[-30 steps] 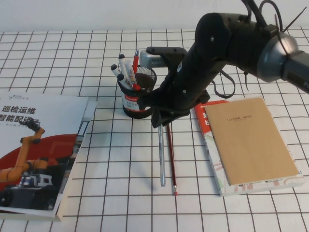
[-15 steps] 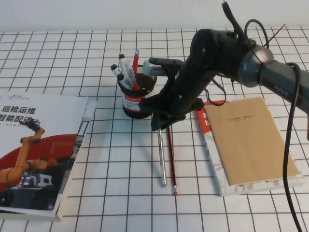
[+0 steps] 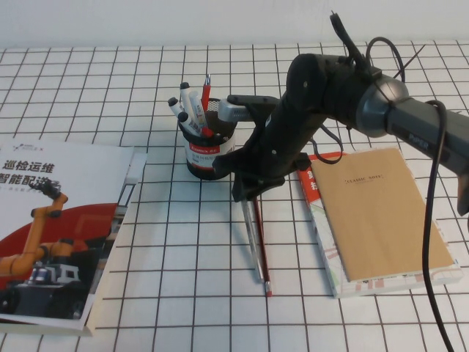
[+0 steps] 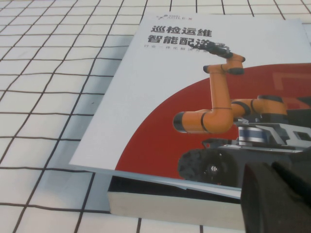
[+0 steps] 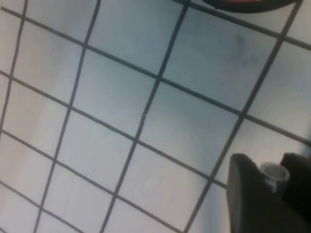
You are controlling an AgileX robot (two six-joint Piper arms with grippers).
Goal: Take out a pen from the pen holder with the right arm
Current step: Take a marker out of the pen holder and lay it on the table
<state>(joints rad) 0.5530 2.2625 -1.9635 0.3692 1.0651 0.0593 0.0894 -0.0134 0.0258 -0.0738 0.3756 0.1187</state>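
The pen [image 3: 256,246] is out of the holder [image 3: 209,154], clamped in the right tool [image 3: 248,192], tip on the table [image 3: 176,249]; release remains. Left tool [image 4: 277,199] over the book [image 4: 160,97]: state cannot be told.

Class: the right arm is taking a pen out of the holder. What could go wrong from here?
1. The silver pen has its top end at the right claw, with a red pencil right beside it; let go, it might roll into the pencil.
2. The right claw hangs close to the pen holder and could knock it over.
The left claw hangs over the book, apart.
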